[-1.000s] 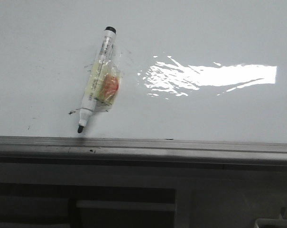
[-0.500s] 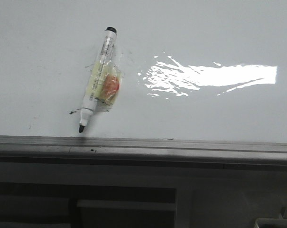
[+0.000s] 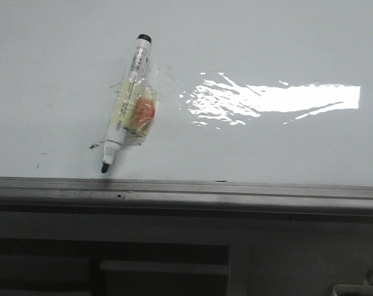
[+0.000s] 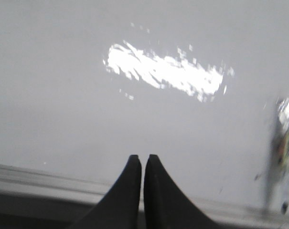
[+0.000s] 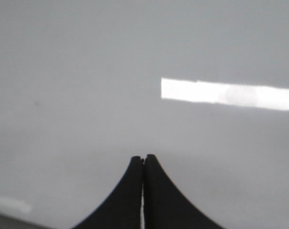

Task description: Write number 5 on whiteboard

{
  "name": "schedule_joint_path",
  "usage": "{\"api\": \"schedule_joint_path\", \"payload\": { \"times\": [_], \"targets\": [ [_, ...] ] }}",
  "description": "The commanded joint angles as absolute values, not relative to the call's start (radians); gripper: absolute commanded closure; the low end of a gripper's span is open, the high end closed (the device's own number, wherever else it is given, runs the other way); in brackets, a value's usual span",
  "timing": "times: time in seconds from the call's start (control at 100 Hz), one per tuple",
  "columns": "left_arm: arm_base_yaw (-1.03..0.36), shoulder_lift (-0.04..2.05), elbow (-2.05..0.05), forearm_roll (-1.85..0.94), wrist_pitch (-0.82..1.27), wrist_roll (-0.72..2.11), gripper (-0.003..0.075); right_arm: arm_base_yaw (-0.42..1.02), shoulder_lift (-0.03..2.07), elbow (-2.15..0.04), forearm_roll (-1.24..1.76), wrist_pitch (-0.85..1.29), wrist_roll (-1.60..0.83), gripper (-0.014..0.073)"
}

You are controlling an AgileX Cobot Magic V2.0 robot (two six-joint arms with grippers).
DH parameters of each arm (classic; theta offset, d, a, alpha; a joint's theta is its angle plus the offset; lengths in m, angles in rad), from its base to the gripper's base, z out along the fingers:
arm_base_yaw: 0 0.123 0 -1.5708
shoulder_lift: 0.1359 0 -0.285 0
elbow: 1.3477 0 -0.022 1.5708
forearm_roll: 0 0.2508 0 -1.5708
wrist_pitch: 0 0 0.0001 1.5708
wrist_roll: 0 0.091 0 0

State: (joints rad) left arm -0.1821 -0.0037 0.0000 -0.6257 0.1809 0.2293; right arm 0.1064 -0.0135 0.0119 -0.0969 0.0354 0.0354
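Note:
The whiteboard point(image 3: 266, 49) fills the front view, glossy white with a grey metal frame edge point(image 3: 235, 192) along its near side. A white marker point(image 3: 126, 102) with a black tip and black end lies on it at the left, wrapped in clear tape with a yellow and orange pad. Its tip points at the near frame. It also shows blurred in the left wrist view point(image 4: 283, 157). No drawn number 5 is in view, only faint dark smudges near the marker. My left gripper point(image 4: 143, 157) is shut and empty over the board's near edge. My right gripper point(image 5: 144, 157) is shut and empty over bare board.
A bright light reflection point(image 3: 278, 98) lies on the board right of the marker. Below the frame edge a dark grey surface with a recess point(image 3: 161, 265) shows. Neither arm is in the front view.

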Motion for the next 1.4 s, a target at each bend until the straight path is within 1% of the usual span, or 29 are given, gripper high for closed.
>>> {"api": "schedule_joint_path", "payload": {
  "times": [0.0, 0.15, 0.26, 0.33, 0.41, 0.54, 0.62, 0.68, 0.73, 0.77, 0.82, 0.85, 0.93, 0.99, 1.08, 1.18, 1.39],
  "targets": [
    [-0.177, -0.030, 0.024, -0.822, 0.031, 0.222, 0.0741, 0.107, -0.028, 0.033, 0.008, -0.120, 0.033, 0.0643],
    [-0.177, -0.030, 0.024, -0.953, -0.040, 0.222, 0.0741, 0.107, -0.028, 0.033, 0.178, -0.097, 0.033, 0.0643],
    [-0.177, -0.030, 0.024, -1.127, -0.045, 0.222, 0.0741, 0.107, -0.028, 0.027, 0.266, -0.106, 0.033, 0.0643],
    [-0.177, -0.030, 0.006, -1.117, -0.039, 0.228, 0.0741, 0.107, -0.028, 0.004, 0.329, -0.129, 0.033, 0.0643],
    [-0.184, -0.022, -0.051, -0.985, 0.000, 0.237, 0.0741, 0.107, -0.026, -0.041, 0.329, -0.133, 0.033, 0.0643],
    [-0.175, 0.087, -0.229, -0.577, 0.119, 0.238, 0.0740, 0.107, 0.008, -0.143, 0.272, -0.094, 0.033, 0.0643],
    [-0.169, 0.204, -0.355, -0.437, 0.212, 0.238, 0.0739, 0.107, 0.054, -0.219, 0.193, 0.034, 0.033, 0.0641],
    [-0.169, 0.297, -0.432, -0.422, 0.282, 0.238, 0.0732, 0.107, 0.103, -0.285, 0.162, 0.143, 0.033, 0.0626],
    [-0.169, 0.376, -0.491, -0.437, 0.341, 0.238, 0.0701, 0.107, 0.145, -0.335, 0.157, 0.252, 0.031, 0.0594],
    [-0.171, 0.440, -0.533, -0.471, 0.386, 0.238, 0.0655, 0.107, 0.182, -0.373, 0.157, 0.313, 0.014, 0.0564],
    [-0.173, 0.506, -0.571, -0.506, 0.427, 0.238, 0.0583, 0.107, 0.224, -0.412, 0.157, 0.382, -0.024, 0.0510],
    [-0.181, 0.547, -0.585, -0.518, 0.441, 0.248, 0.0522, 0.107, 0.245, -0.432, 0.157, 0.419, -0.057, 0.0465],
    [-0.226, 0.620, -0.600, -0.570, 0.441, 0.312, 0.0394, 0.107, 0.299, -0.475, 0.157, 0.457, -0.109, 0.0363],
    [-0.276, 0.675, -0.601, -0.617, 0.447, 0.393, 0.0339, 0.107, 0.329, -0.501, 0.157, 0.459, -0.111, 0.0293],
    [-0.364, 0.755, -0.601, -0.646, 0.460, 0.442, 0.0340, 0.107, 0.361, -0.521, 0.163, 0.459, -0.111, 0.0246],
    [-0.498, 0.857, -0.601, -0.663, 0.427, 0.440, 0.0348, 0.107, 0.379, -0.525, 0.171, 0.457, -0.111, 0.0246],
    [-0.724, 1.034, -0.601, -0.743, 0.169, 0.440, 0.0352, 0.107, 0.381, -0.525, 0.171, 0.458, -0.111, 0.0246]
  ]
}}
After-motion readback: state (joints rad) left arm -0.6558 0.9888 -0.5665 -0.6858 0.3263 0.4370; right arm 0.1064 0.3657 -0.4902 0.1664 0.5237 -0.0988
